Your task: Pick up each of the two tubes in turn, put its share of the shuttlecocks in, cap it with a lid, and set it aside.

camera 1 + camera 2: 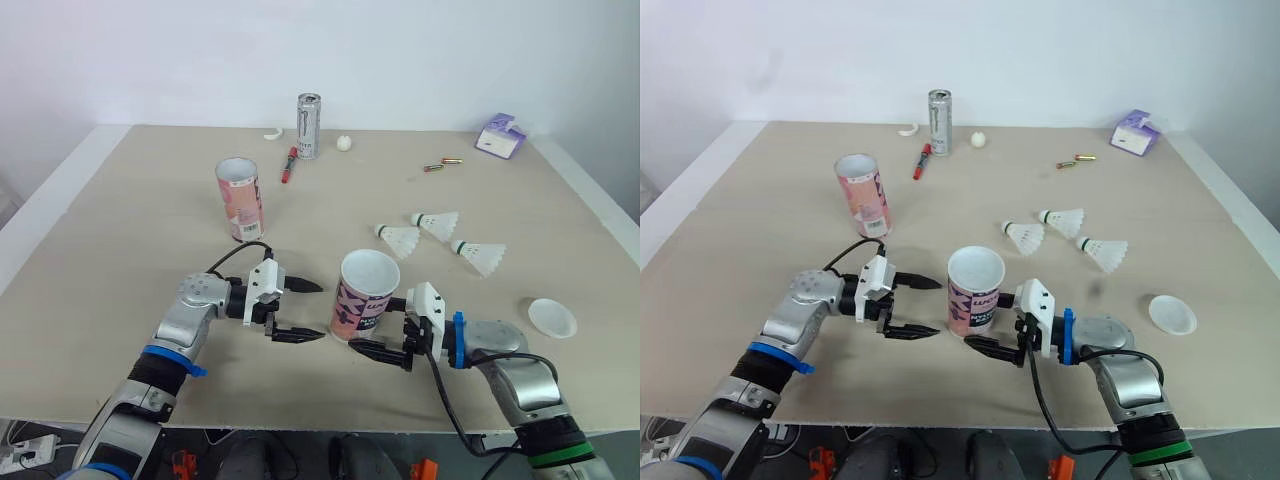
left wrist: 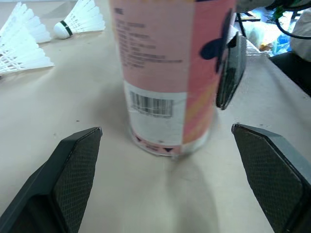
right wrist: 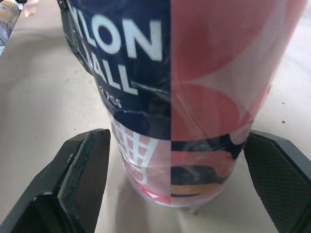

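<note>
At the front middle of the table (image 1: 120,230), the near tube (image 1: 365,295) stands upright and capped. My right gripper (image 3: 177,141) has its fingers spread at both sides of the tube's base. My left gripper (image 1: 320,311) is also spread wide, just beside the tube. The second tube (image 1: 240,198) stands farther back left, and three shuttlecocks (image 1: 400,238) lie back right.

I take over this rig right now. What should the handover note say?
Left claw: open, beside the near tube, not touching.
Right claw: open, fingers either side of that tube's base.
Near tube stands capped; far tube stands back left.
Three shuttlecocks and a lid lie on the table, right side.
Done: near tube capped. Left: set near tube aside; grasp, fill, cap, set aside far tube.
</note>
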`<act>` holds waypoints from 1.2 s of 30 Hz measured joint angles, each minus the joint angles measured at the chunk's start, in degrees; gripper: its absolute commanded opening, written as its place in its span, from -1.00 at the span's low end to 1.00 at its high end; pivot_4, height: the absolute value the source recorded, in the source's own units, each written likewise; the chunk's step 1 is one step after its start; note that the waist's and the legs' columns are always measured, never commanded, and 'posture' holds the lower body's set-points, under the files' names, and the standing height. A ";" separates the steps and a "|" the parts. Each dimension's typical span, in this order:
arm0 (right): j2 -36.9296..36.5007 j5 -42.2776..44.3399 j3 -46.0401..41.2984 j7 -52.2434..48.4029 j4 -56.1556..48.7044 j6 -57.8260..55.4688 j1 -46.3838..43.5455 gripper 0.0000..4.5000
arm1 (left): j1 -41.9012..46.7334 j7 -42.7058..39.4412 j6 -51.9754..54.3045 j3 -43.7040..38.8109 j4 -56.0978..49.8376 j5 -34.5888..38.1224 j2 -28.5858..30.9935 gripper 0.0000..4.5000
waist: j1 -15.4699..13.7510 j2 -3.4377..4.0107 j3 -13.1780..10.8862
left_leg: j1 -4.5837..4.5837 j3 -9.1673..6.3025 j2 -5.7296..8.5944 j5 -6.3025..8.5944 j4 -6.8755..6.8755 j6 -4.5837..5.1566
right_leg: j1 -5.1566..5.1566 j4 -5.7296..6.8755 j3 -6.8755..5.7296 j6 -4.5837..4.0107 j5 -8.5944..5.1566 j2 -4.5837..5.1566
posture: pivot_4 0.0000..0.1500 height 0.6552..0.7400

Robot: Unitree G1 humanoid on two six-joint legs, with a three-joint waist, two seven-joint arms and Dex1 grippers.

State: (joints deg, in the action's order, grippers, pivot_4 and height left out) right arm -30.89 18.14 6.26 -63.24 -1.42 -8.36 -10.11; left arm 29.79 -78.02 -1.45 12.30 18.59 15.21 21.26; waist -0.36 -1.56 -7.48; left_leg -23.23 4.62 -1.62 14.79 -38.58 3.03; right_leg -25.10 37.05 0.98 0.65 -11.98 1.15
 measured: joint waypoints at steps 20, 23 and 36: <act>5.88 -2.43 3.90 2.05 3.90 2.60 -3.49 1.00 | -2.46 -0.90 -0.82 0.03 -2.09 0.94 1.77 0.98 | 0.01 0.01 0.00 | 0.01 0.02 0.01 -0.02 -0.02 -0.03 | 0.01 0.04 0.02 -0.01 0.02 0.02 | 1.00 1.00; 6.11 -2.77 4.45 2.23 4.57 2.99 -3.53 0.89 | -2.46 -0.81 -1.02 0.27 -2.07 0.75 1.76 0.99 | 0.01 0.01 0.00 | 0.01 0.02 0.01 -0.02 -0.02 -0.03 | 0.01 0.04 0.01 -0.02 0.02 0.01 | 1.00 1.00; 5.71 -2.50 4.19 4.51 3.21 3.85 -1.75 0.53 | -2.05 0.15 -1.29 0.45 -1.42 0.24 1.64 1.00 | 0.02 0.01 0.00 | 0.03 0.03 0.01 -0.02 -0.06 -0.03 | 0.05 0.04 0.02 0.02 0.04 0.02 | 1.00 1.00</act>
State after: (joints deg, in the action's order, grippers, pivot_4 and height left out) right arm -25.18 15.64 10.45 -58.73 1.80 -4.50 -11.85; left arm 27.74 -77.87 -2.73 12.75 17.17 15.45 22.90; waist -0.35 -1.56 -7.48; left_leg -23.20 4.65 -1.61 14.77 -38.64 2.99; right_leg -25.05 37.09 1.00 0.67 -11.94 1.17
